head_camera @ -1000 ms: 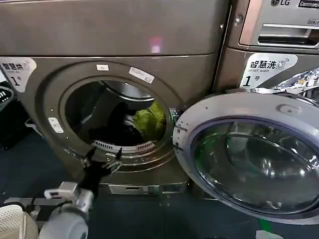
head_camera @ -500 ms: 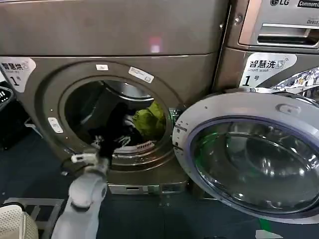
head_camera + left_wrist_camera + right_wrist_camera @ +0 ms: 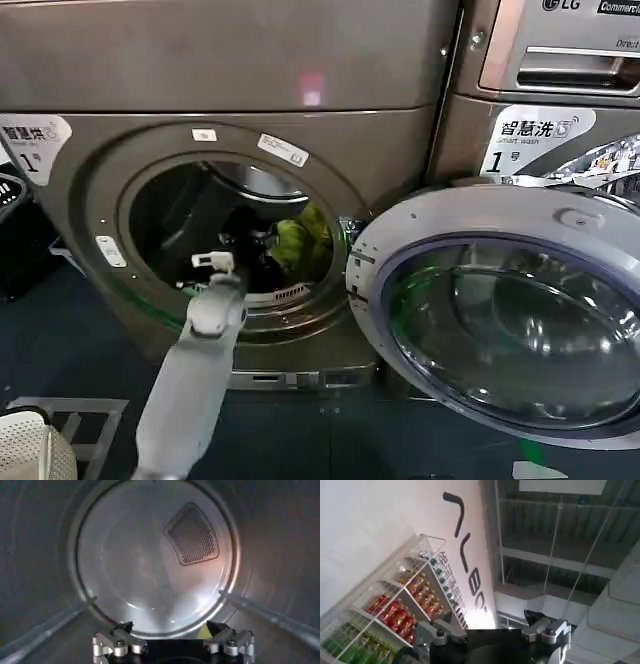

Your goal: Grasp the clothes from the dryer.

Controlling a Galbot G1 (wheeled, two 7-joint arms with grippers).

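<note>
The dryer [image 3: 90, 190] stands with its round opening facing me. Inside the drum lies a yellow-green garment [image 3: 302, 240] beside dark clothes [image 3: 262, 272]. My left arm reaches through the opening, and the left gripper [image 3: 248, 243] is inside the drum just left of the clothes. In the left wrist view the left gripper [image 3: 170, 628] is open, with the drum's back wall [image 3: 135, 565] ahead and a sliver of the yellow-green garment [image 3: 202, 633] by one fingertip. Parked away from the dryer, my right gripper [image 3: 490, 616] is open and holds nothing, pointing up at a ceiling.
The dryer door [image 3: 500, 320] hangs open to the right, low and wide. A second machine [image 3: 540, 90] stands at the right. A white basket [image 3: 35, 450] sits at the bottom left. Drum ribs [image 3: 45, 630] run along the sides. A shelf of bottles [image 3: 395, 610] lies beyond the right gripper.
My left arm has pushed forward at about the same height, carrying the gripper into the drum towards the clothes.
</note>
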